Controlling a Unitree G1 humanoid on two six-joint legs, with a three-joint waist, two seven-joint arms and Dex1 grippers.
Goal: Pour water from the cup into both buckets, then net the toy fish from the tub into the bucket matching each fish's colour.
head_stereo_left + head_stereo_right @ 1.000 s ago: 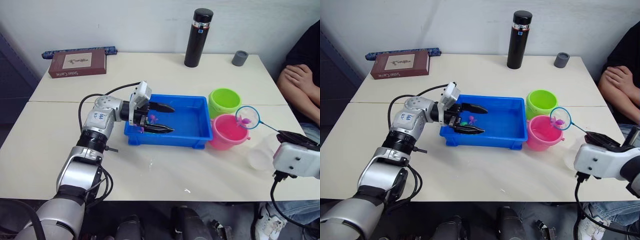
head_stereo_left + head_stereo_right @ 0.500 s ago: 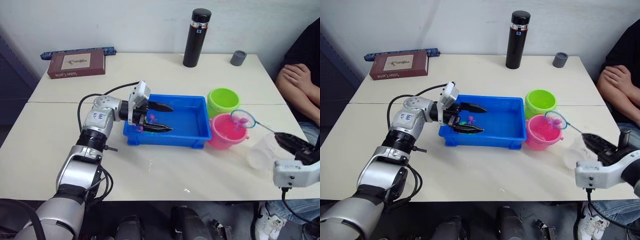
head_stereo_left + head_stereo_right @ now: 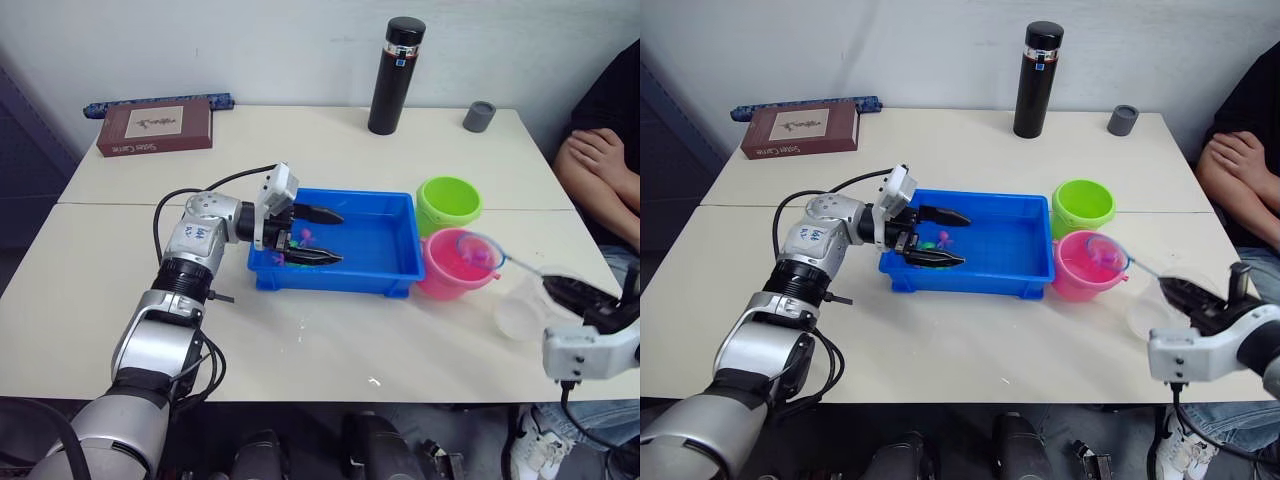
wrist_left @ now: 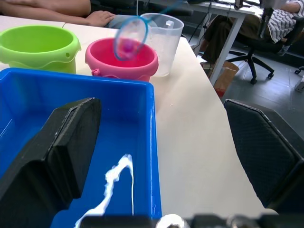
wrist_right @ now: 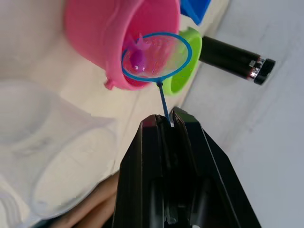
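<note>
Clamped tight on the net's thin handle, my right gripper [image 5: 167,119] carried the net [image 5: 156,56] over the pink bucket [image 5: 114,38] in its wrist view, with a pink fish [image 5: 137,57] lying in the mesh above the bucket's mouth, near the rim. From the head camera, the net [image 3: 480,252] hung over that bucket's edge on the side away from the tub [image 3: 385,245], and the clear cup [image 3: 525,305] stood just beyond. I judged a hasty tip could drop the fish outside the bucket or catch the hoop on its rim. In the left wrist view, my left gripper [image 4: 156,156] sat spread wide and empty above the tub, and I reckoned a stray move there could nudge the tub against the pink bucket.
</note>
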